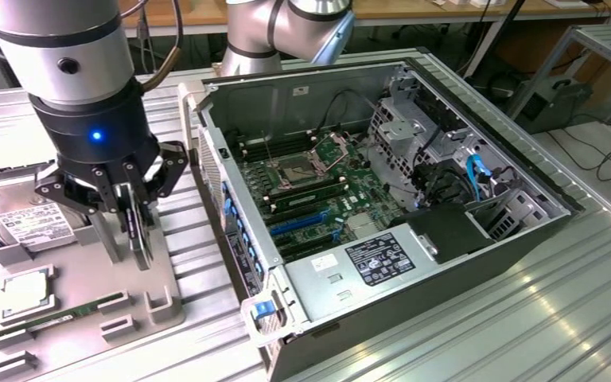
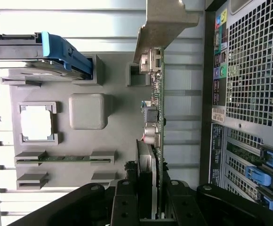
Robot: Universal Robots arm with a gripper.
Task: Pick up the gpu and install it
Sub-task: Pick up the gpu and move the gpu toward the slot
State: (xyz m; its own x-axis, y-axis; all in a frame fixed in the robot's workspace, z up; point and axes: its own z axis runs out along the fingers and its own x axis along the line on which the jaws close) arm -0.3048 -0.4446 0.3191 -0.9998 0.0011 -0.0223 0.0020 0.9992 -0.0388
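Gripper [image 1: 127,208] clamps gpu [image 1: 140,239] upright at tray [image 1: 178,312] w/ hard drive [image 1: 28,220].

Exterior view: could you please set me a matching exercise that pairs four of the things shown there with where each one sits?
Things:
1. dark flat gpu card with pale bracket
2. silver hard drive with white label
3. slim green memory stick
4. open grey metal computer case

Places:
A. lying in a slot of the grey tray
B. on the exterior view's right, motherboard exposed
C. on edge between the jaws of the black gripper
D. at the exterior view's left edge, label showing

Pairs: 1-C, 2-D, 3-A, 4-B
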